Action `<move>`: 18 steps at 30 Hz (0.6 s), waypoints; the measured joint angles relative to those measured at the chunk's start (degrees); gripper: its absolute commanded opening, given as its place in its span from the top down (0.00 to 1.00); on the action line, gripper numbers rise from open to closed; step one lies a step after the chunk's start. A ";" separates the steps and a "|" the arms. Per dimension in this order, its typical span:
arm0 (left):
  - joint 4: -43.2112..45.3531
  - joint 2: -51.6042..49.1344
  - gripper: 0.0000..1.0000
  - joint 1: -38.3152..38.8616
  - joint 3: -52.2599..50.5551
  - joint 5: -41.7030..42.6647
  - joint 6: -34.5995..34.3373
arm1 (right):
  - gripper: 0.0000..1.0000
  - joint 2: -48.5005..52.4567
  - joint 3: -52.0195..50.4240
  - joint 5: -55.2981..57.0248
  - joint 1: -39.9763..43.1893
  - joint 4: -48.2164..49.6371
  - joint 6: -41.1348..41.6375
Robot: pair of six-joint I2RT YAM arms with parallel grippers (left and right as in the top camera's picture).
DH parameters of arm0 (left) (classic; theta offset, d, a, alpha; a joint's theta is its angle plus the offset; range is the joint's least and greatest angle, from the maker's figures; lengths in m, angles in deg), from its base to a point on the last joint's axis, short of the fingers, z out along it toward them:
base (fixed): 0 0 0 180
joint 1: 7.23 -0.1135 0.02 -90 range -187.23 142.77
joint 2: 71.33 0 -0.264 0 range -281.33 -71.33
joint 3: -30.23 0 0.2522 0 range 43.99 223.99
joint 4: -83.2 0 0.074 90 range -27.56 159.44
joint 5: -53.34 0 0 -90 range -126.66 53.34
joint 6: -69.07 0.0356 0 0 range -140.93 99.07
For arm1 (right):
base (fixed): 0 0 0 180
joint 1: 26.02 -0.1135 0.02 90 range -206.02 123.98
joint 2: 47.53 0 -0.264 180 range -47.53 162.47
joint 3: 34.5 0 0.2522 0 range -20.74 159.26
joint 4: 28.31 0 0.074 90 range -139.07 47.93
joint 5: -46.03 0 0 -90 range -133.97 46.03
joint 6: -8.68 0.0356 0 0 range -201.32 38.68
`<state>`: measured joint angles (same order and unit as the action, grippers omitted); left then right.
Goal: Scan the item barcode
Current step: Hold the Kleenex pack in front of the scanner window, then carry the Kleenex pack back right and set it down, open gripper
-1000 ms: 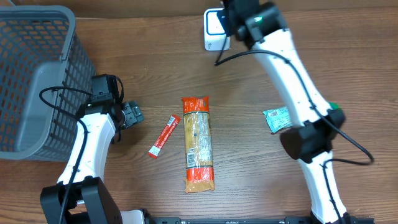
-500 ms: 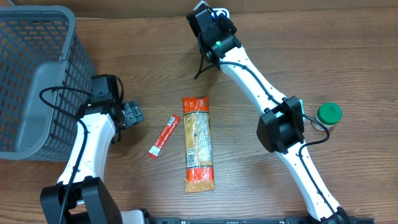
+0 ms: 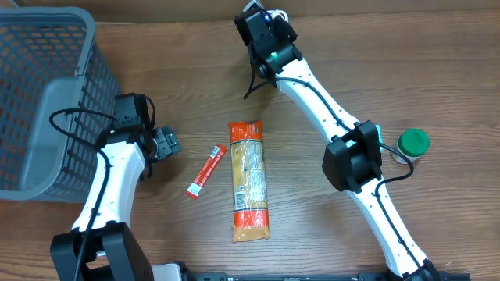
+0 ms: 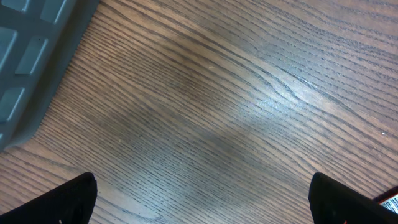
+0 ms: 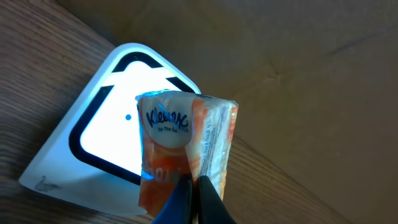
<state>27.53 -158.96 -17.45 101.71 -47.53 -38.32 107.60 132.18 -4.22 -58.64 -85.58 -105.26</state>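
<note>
Clamping tissue pack (image 5: 186,146) by its bottom edge, right pincer (image 5: 194,200) clenched, lit scanner (image 5: 99,134) just behind

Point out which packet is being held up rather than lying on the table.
The orange Kleenex tissue pack, pinched in the right gripper before the lit scanner; the red sachet and long orange packet lie flat.

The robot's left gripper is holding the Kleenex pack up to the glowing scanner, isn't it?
Not quite. It is the right gripper that pinches the Kleenex pack in front of the glowing scanner, as the right wrist view shows. The left gripper is open and holds nothing.
</note>
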 measured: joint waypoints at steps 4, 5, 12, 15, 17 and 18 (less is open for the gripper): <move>0.00 0.00 0.00 0.00 0.00 0.00 0.00 | 0.96 -0.02 0.00 -0.74 0.00 -2.67 2.10; 0.00 0.00 0.00 0.00 0.00 -0.02 0.00 | 0.96 -0.02 0.00 -0.70 0.00 -3.56 2.80; 0.00 0.00 0.00 0.00 0.00 0.00 0.00 | 0.96 -4.81 -0.31 -0.37 0.04 -23.02 14.99; -0.04 0.00 0.00 0.00 0.00 0.00 0.00 | 0.96 -12.61 -0.37 -0.81 0.52 -33.40 24.65; 0.00 0.00 0.00 0.00 0.00 0.00 0.00 | 0.96 -18.88 -0.37 -1.84 1.42 -38.32 29.55; -0.02 -0.02 0.00 0.00 0.00 0.00 0.00 | 0.96 -22.18 -0.35 -2.34 2.14 -40.33 31.78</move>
<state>27.51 -158.98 -17.45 101.71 -47.53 -38.32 85.42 131.83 -6.56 -56.50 -125.90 -73.49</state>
